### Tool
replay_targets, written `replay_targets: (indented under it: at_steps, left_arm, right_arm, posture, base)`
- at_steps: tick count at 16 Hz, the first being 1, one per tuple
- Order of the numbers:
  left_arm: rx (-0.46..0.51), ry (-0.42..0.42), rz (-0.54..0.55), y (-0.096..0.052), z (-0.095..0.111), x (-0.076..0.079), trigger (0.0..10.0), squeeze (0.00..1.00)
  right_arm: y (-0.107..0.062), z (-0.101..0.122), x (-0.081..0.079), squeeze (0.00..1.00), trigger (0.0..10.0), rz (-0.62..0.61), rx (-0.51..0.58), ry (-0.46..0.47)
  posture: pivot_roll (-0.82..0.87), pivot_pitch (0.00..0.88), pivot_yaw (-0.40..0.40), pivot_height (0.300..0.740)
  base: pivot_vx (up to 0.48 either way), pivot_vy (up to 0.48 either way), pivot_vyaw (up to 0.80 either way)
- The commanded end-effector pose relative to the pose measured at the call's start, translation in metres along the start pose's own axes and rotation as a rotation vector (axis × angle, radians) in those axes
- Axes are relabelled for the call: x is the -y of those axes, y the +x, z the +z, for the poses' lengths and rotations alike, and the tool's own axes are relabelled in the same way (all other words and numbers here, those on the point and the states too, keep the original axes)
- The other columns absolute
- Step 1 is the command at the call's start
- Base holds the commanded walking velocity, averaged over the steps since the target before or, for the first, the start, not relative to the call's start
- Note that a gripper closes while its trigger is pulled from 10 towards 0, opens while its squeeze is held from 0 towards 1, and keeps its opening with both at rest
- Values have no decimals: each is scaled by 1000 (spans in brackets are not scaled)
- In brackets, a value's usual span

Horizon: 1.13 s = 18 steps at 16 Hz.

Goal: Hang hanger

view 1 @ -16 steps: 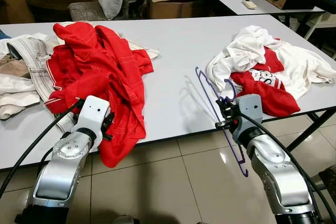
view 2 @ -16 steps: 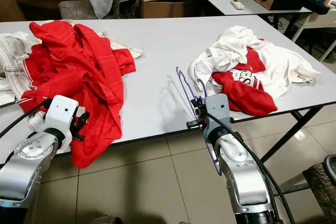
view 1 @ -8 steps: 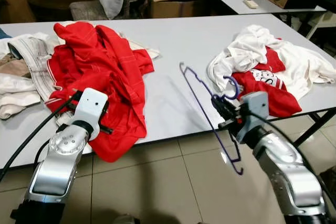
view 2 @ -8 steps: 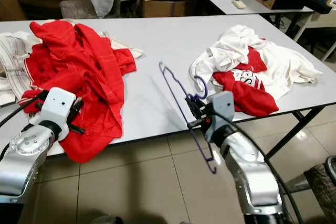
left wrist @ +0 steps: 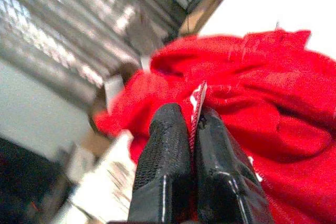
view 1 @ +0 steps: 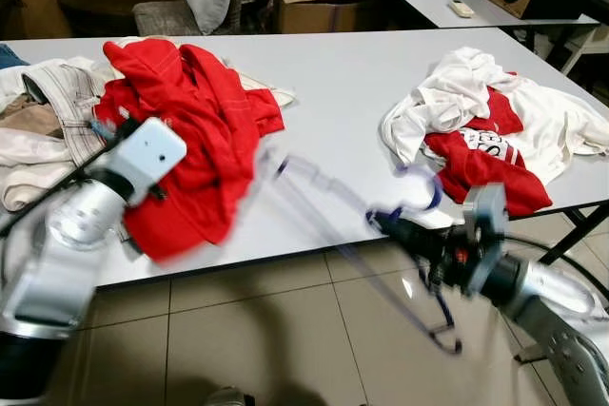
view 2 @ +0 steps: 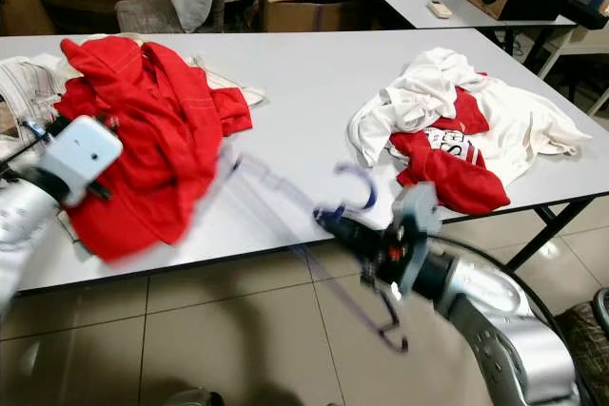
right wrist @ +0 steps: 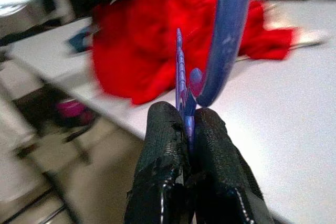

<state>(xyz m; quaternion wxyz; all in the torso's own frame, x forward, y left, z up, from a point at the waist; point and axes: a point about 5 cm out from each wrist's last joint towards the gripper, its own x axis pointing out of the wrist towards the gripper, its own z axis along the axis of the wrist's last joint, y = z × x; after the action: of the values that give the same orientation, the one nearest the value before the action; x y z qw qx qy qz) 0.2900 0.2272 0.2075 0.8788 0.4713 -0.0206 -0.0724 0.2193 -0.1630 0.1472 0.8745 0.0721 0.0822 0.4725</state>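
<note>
You are mid-carry: your right pincer [right wrist: 185, 129] is clamped on the purple hanger [right wrist: 223, 35] at the neck below its hook, and the head views show the hanger [view 1: 400, 263] off the bench [view 1: 333, 73], out over the floor by its front edge and blurred with motion. Your left pincer [left wrist: 190, 129] is closed on a fold of the red shirt [view 1: 190, 130], which lies heaped on the bench with one part lifted at its front edge. The step in hand looks like bringing hanger and shirt together, since nothing to hang on is visible. Next, I judge you need to settle the hanger so its arms are readable, open up the shirt's neck or hem with the left pincer, and feed one hanger arm inside; a twisted hanger would snag the cloth.
</note>
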Motion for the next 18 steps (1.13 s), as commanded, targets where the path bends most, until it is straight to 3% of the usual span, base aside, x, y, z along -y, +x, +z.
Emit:
replay_targets:
  at_steps: [1,5,7,10,18]
  left_arm:
    - [63,71,-50,0,13,4,0,0]
    - [107,112,-152,-2,23,22,0,0]
    - [114,104,-186,-4,25,29,0,0]
    - [117,93,-222,-6,27,34,0,0]
    - [108,53,-247,-8,28,43,0,0]
  right_arm:
    - [4,3,-6,0,10000,60,0,15]
    - [15,4,-13,0,10000,137,20,74]
    - [21,2,-5,0,10000,73,1,72]
    - [31,0,9,0,10000,-35,-17,83]
    - [54,0,9,0,10000,13,-28,91]
  posture:
    - [-21,0,-57,740]
    - [-4,0,-74,740]
    - [-1,0,-81,740]
    - [5,0,-92,740]
    - [21,0,-117,740]
  base:
    - [0,0,0]
    - [0,0,0]
    - [0,0,0]
    - [0,0,0]
    - [0,0,0]
